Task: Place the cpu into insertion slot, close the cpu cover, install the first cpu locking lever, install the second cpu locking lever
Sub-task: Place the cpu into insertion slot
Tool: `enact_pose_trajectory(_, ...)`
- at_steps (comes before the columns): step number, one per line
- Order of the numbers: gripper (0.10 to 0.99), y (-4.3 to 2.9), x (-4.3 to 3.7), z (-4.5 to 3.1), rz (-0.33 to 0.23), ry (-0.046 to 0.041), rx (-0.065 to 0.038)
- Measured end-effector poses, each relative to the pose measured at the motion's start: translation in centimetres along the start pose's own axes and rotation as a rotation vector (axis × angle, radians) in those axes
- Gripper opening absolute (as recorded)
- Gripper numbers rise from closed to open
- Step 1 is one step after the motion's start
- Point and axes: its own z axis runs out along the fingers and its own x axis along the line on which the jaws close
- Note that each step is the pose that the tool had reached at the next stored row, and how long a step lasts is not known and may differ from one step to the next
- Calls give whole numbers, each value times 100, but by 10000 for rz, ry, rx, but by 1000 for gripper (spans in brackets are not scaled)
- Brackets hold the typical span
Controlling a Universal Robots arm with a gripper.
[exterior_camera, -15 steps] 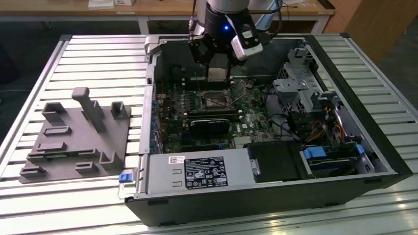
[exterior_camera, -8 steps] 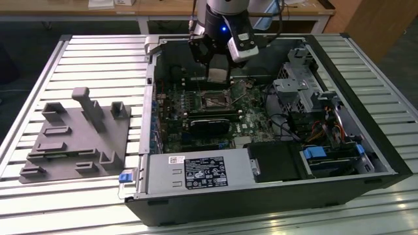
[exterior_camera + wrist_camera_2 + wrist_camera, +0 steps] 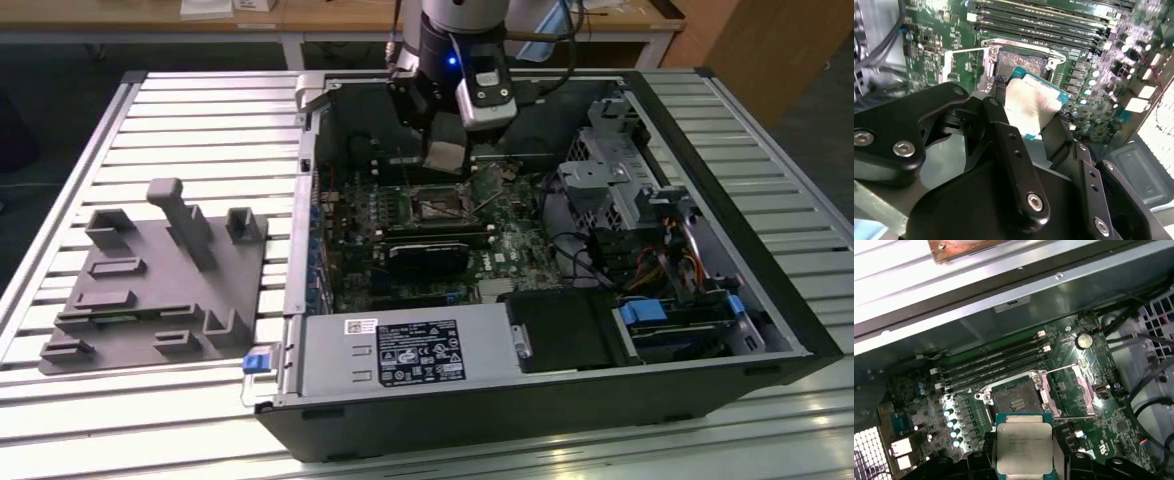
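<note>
My gripper (image 3: pixel 445 150) reaches down into the open computer case and is shut on the cpu (image 3: pixel 1024 447), a pale silvery square chip clamped by its edges between the black fingers (image 3: pixel 999 117). The cpu (image 3: pixel 1029 102) hangs tilted a little above and beside the insertion slot (image 3: pixel 1016 402), a dark square recess on the green board (image 3: pixel 438 205). The cpu cover (image 3: pixel 1074 395) is flipped open next to the slot. A thin metal locking lever (image 3: pixel 1024 46) runs along one side of the slot (image 3: pixel 1021 62). I cannot make out the other lever.
Long black memory slots (image 3: pixel 994 362) lie just beyond the slot. A black-finned card (image 3: pixel 434 255) sits on its near side, and a power supply (image 3: pixel 400 355) sits in front. Drive cage and cables (image 3: pixel 614 180) crowd the exterior view's right. A grey fixture (image 3: pixel 160 270) lies on the table.
</note>
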Motion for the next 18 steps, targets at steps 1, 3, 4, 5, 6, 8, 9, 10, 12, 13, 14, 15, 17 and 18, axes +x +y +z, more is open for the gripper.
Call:
enact_pose_trajectory(1, 537, 0, 0, 3, 163, -18, 4)
enact_pose_trajectory(3, 537, -1, 0, 8, 485, -58, 16)
enact_pose_trajectory(4, 537, -1, 0, 10, 640, -79, 23)
enact_pose_trajectory(5, 537, -1, 0, 13, 807, -100, 29)
enact_pose_trajectory(6, 537, -1, 0, 15, 962, -121, 36)
enact_pose_trajectory(8, 537, -2, 0, 19, 1275, -162, 49)
enact_pose_trajectory(9, 537, -2, 0, 21, 1431, -182, 57)
enact_pose_trajectory(10, 537, -2, 0, 24, 1587, -204, 63)
enact_pose_trajectory(12, 537, -3, 0, 28, 1911, -248, 78)
enact_pose_trajectory(13, 537, -3, 0, 30, 2066, -268, 85)
enact_pose_trajectory(14, 537, -3, 0, 33, 2222, -289, 92)
enact_pose_trajectory(15, 537, -3, -1, 35, 2376, -309, 100)
enact_pose_trajectory(17, 537, -3, -1, 39, 2686, -350, 113)
enact_pose_trajectory(18, 537, -3, -1, 41, 2844, -371, 121)
